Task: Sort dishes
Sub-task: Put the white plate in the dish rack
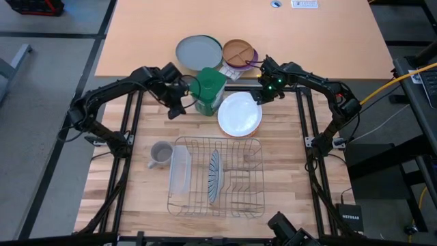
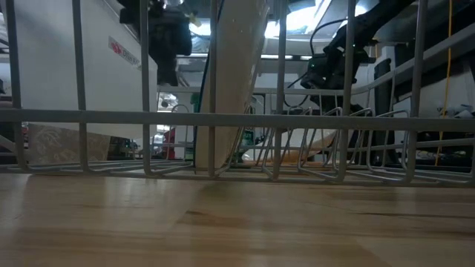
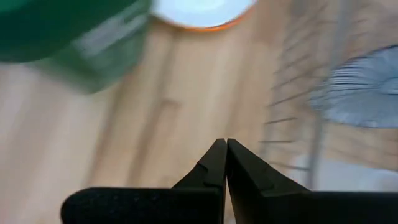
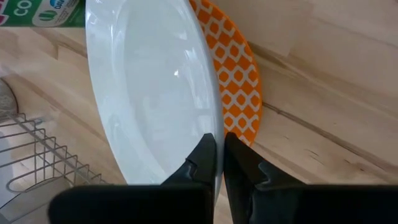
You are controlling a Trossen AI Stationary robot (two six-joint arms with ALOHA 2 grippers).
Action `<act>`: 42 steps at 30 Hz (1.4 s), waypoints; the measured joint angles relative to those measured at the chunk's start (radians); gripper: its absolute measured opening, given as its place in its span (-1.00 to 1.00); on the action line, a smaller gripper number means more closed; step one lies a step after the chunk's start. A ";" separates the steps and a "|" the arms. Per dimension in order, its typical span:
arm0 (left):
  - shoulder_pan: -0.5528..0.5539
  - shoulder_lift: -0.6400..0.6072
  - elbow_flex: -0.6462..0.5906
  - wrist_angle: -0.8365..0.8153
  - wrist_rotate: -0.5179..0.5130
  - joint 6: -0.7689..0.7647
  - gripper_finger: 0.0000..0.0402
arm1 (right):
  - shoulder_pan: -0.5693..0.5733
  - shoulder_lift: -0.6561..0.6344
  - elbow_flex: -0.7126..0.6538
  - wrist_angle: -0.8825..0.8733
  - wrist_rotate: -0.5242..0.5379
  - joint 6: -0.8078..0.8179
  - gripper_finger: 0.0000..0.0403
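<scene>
The light wooden tabletop (image 1: 136, 184) carries a wire dish rack (image 1: 217, 176) near its front, holding a striped plate (image 1: 214, 176) upright. A grey mug (image 1: 160, 154) stands just beside the rack. Farther back sits a green container (image 1: 208, 90), with a white plate (image 1: 240, 113) beside it held by the right gripper above an orange patterned plate (image 4: 239, 81). Behind these lie a grey plate (image 1: 199, 52) and a brown divided plate (image 1: 239, 52).

Striped plate (image 1: 215, 176) stands on edge in the wire rack (image 1: 252, 147); white plate (image 1: 240, 114) (above the orange-patterned plate (image 4: 239, 81)) is held by the right gripper behind it.
</scene>
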 joint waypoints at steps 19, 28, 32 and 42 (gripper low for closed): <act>0.035 0.261 0.000 0.245 0.268 -0.148 -1.00 | 0.000 0.000 -0.001 0.000 0.000 -0.024 -0.92; 0.121 0.262 0.000 0.335 0.135 -0.264 -1.00 | 0.000 0.000 -0.001 -0.001 0.000 -0.025 -0.92; 0.144 0.258 0.001 0.214 0.135 -0.223 -1.00 | 0.000 0.000 -0.001 -0.001 0.000 -0.025 -0.90; 0.109 0.078 -0.001 0.071 0.197 -0.111 -1.00 | 0.000 0.000 -0.001 -0.001 0.000 -0.027 -0.90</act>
